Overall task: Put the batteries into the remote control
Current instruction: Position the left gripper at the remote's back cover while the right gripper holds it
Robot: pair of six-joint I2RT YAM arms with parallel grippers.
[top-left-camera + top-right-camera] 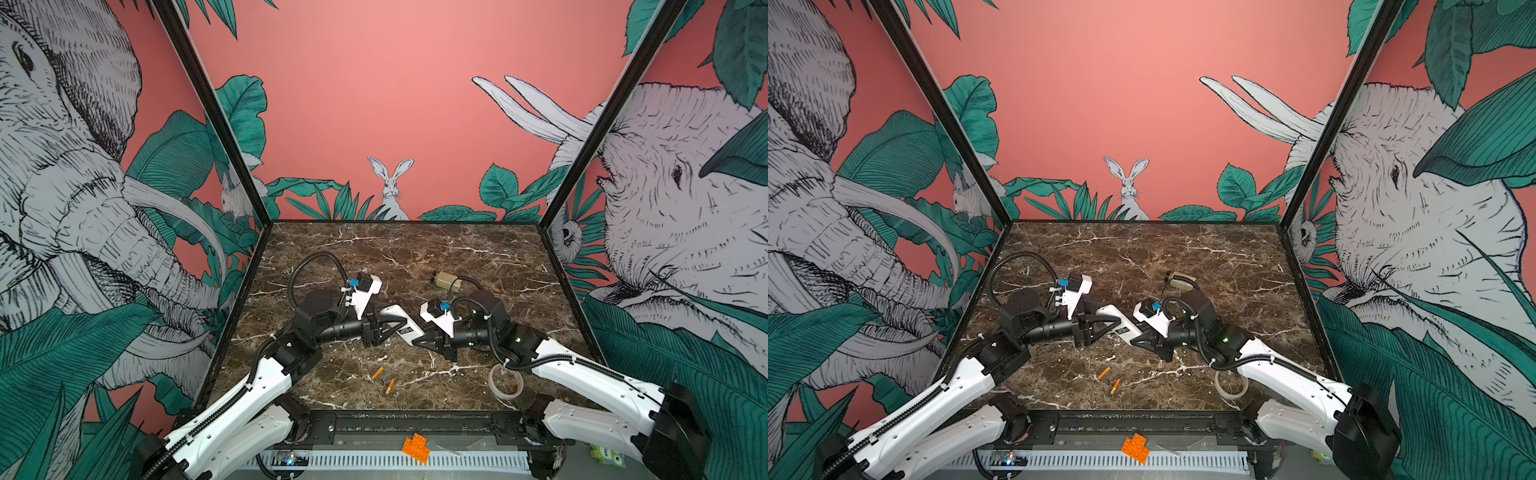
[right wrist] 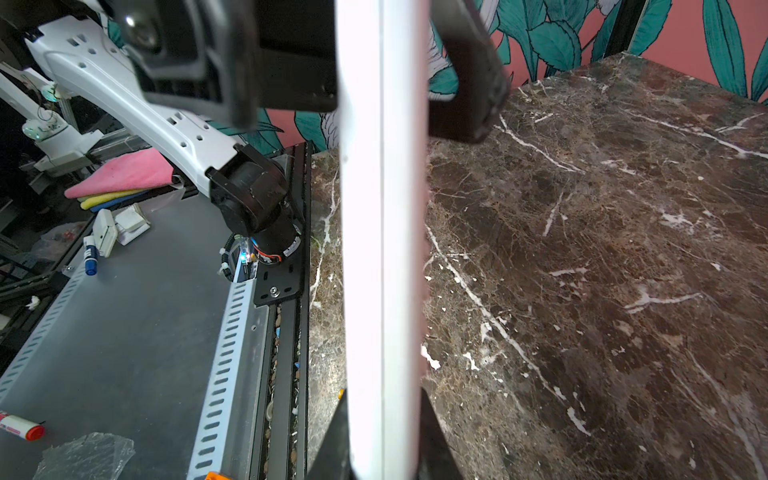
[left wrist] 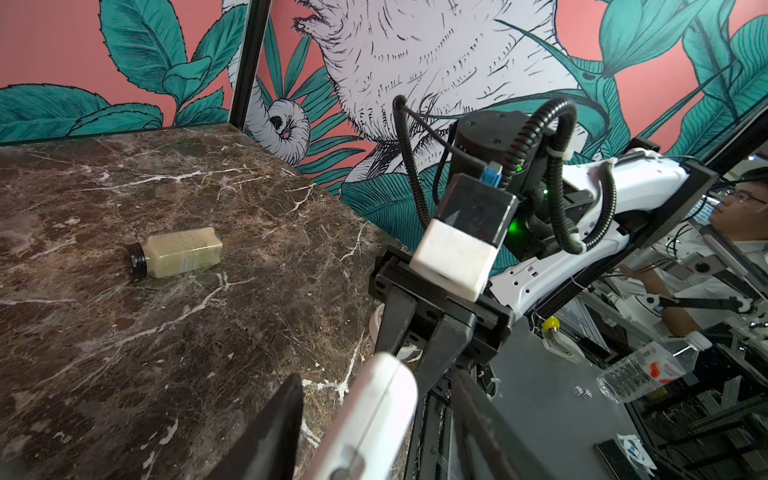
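The remote control (image 1: 402,322) (image 1: 1121,323) hangs white side up above the middle of the marble table, between the two grippers. My right gripper (image 1: 419,337) (image 2: 382,436) is shut on one end of it, both jaws pressed against the white body (image 2: 382,249). My left gripper (image 1: 397,322) (image 3: 374,436) straddles the other end (image 3: 374,407), open, with a gap on each side of the remote. Two orange batteries (image 1: 377,373) (image 1: 390,386) lie loose on the table nearer the front edge, below the grippers and apart from them.
A small bottle with beige contents (image 1: 446,281) (image 3: 178,252) lies on its side behind the right arm. A clear tape roll (image 1: 505,381) rests at the front right. An orange toy brick (image 1: 415,448) sits on the ledge off the table's front. Patterned walls enclose three sides.
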